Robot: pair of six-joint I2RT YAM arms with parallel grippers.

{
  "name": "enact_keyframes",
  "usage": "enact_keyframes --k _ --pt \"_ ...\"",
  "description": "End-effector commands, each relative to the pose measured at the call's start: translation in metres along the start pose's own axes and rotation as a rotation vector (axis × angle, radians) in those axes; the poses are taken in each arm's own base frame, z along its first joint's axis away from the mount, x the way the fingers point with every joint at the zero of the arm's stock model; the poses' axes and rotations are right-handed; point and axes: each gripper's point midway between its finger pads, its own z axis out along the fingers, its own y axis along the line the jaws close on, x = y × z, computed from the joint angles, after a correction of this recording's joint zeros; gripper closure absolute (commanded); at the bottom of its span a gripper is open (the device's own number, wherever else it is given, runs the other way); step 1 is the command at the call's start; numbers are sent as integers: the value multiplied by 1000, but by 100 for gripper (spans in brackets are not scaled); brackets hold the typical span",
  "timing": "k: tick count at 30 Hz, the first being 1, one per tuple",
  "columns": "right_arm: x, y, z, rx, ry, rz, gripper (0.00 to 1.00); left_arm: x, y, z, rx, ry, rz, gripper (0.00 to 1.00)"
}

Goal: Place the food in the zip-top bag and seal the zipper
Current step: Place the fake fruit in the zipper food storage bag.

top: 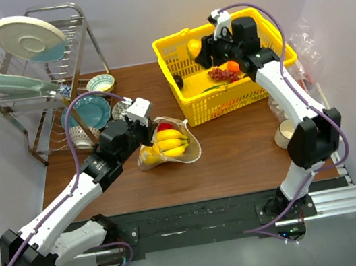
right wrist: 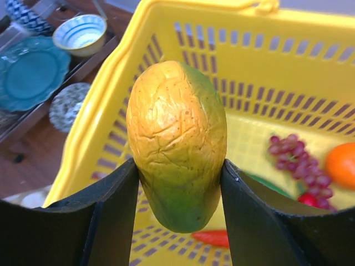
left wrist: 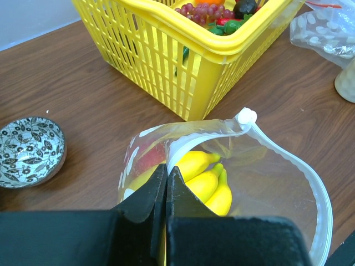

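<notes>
The clear zip-top bag [top: 190,146] lies on the table left of centre, mouth held open, with the yellow banana bunch [left wrist: 208,180] and a red fruit [top: 164,126] inside. My left gripper [left wrist: 166,169] is shut on the bag's mouth edge, pinching the whitish zipper [left wrist: 288,160] strip near its left end. My right gripper [right wrist: 177,166] is shut on the orange-green mango [right wrist: 176,144], holding it upright above the yellow basket [top: 194,106]. A dark green vegetable [top: 213,88] lies on the basket floor.
Red grapes [right wrist: 291,152], a round orange [right wrist: 343,163] and a small dark fruit [top: 178,82] are in the basket. A dish rack [top: 53,79] with plates stands back left. A patterned bowl [left wrist: 28,149] sits beside the bag. A cup [top: 286,132] and crumpled plastic [top: 304,50] are at the right.
</notes>
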Motion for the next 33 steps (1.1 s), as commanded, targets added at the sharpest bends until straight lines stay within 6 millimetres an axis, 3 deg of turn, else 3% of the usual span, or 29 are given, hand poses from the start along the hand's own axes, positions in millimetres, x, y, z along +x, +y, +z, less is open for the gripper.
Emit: enact_keyframes --k 1,3,6,7,10,13,17,20,26,33 --pt "-5 53 -35 -152 -36 106 70 -23 4 -1 -15 -56 14 100" --pt "4 75 -55 -188 -39 111 71 -24 5 -2 -18 -61 15 100" --pt "20 121 -79 -262 -25 76 72 -26 6 -4 -22 -66 15 100" --pt "27 144 -84 -319 -9 64 71 -26 5 -5 -21 -66 15 100" --pt "47 185 -109 -444 33 83 73 -28 6 -7 -24 -72 13 100" --pt "73 211 -126 -514 88 101 74 -27 7 -8 -30 -69 11 100" --pt "134 228 -125 -540 180 140 75 -28 10 -10 -45 -66 6 100" --pt "157 238 -125 -545 205 174 76 -29 10 -11 -47 -67 5 100" --pt "160 231 -107 -462 171 220 75 -30 8 -12 -34 -74 1 100" --pt "147 238 -74 -431 167 284 71 -31 3 -12 -8 -79 10 100"
